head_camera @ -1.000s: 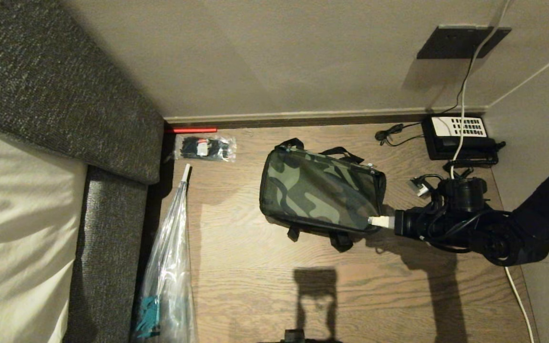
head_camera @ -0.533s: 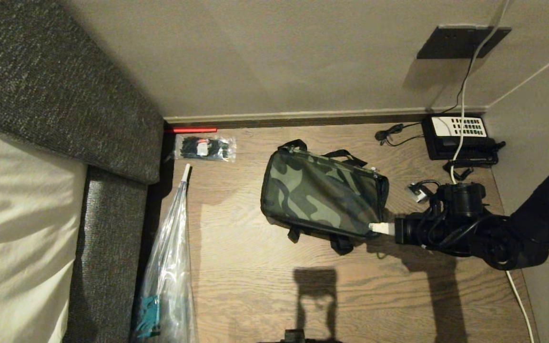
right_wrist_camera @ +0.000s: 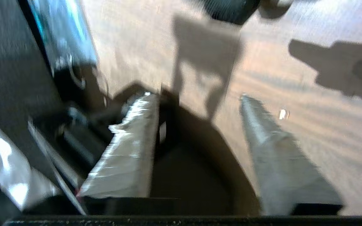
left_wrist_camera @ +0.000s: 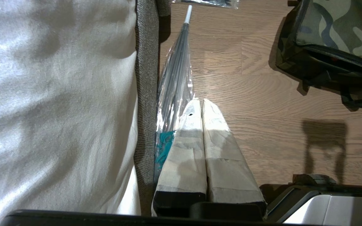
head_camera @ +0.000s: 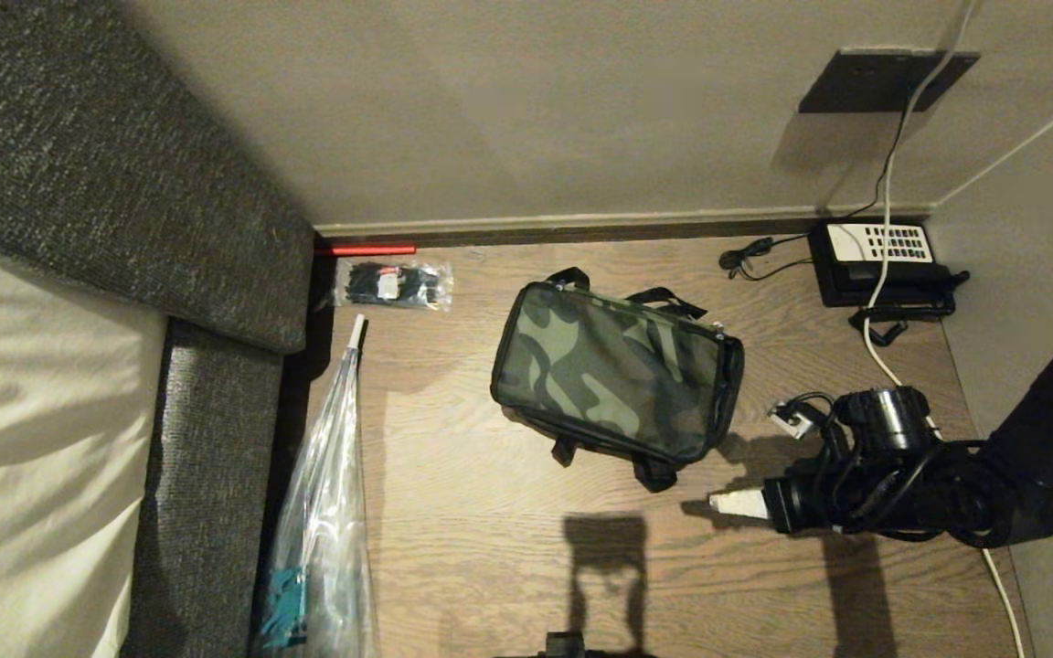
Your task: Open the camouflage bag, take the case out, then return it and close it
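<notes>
Right gripper (head_camera: 726, 502), jaws apart and empty, hovers near the boxy green-camouflage fabric bag (head_camera: 616, 382) lying zipped on the wooden floor (head_camera: 490, 567). Risk: its dangling black buckle straps (head_camera: 651, 472) could snag a finger.

Showing matt woven cloth on the camouflage bag (head_camera: 616, 384), grained matt wood on the floor (head_camera: 508, 548), glossy crinkled clear plastic on the long sleeve (head_camera: 324, 512), coarse nubby fabric on the sofa edge (head_camera: 207, 475), pale tape wrapping on right gripper (right_wrist_camera: 200, 125) fingers.
</notes>
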Robot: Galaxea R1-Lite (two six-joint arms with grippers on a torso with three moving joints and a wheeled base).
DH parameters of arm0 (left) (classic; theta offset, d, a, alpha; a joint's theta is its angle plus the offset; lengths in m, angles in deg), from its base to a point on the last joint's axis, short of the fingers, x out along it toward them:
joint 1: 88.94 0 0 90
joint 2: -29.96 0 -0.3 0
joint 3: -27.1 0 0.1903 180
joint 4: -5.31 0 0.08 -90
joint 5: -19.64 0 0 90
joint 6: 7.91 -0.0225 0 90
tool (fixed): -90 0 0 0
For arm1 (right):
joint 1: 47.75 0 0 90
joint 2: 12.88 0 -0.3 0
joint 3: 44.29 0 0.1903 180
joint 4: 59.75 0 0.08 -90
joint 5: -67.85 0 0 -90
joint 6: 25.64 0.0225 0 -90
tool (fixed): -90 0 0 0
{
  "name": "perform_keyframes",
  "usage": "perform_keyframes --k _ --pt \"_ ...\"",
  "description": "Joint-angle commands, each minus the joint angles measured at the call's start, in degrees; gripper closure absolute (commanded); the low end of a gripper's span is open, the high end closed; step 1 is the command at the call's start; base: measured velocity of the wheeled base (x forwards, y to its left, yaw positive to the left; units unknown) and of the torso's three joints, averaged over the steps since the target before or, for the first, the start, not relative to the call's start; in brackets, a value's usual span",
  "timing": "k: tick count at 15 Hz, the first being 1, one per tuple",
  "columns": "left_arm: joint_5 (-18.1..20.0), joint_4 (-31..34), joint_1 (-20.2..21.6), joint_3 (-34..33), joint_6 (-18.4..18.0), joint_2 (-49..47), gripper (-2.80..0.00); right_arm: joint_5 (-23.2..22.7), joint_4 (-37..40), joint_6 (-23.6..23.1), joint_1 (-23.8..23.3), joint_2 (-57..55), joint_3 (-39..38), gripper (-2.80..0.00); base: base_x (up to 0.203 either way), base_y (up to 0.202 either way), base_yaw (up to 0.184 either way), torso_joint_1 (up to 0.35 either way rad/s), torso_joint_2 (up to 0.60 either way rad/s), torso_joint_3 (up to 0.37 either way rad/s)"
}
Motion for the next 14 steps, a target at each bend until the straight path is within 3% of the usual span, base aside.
perform_keyframes --k 1,6,7,10,14 --pt "0.03 0.01 0.03 -0.01 0.02 0.11 0.0 -0.57 0.34 -1.45 -0.13 5.53 -2.58 -2.8 0.0 0.0 0.0 0.0 0.0 0.0" --pt "-0.06 0.01 0.0 -0.01 0.02 0.11 0.0 -2.31 6.67 2.44 -2.05 25.22 -12.86 -2.8 0.0 0.0 0.0 0.0 0.0 0.0" --pt "-0.06 0.01 0.04 -0.01 0.02 0.11 0.0 -2.65 7.32 4.04 -2.28 30.2 -15.41 0.0 0.0 0.0 0.0 0.0 0.0 0.0" --pt "-0.06 0.01 0.05 -0.01 0.02 0.11 0.0 -1.66 10.56 10.32 -2.66 45.53 -20.11 0.0 0.0 0.0 0.0 0.0 0.0 0.0" --pt "-0.02 0.01 0.0 -0.01 0.02 0.11 0.0 6.43 24.72 12.95 -2.42 66.57 -20.79 0.0 0.0 0.0 0.0 0.0 0.0 0.0"
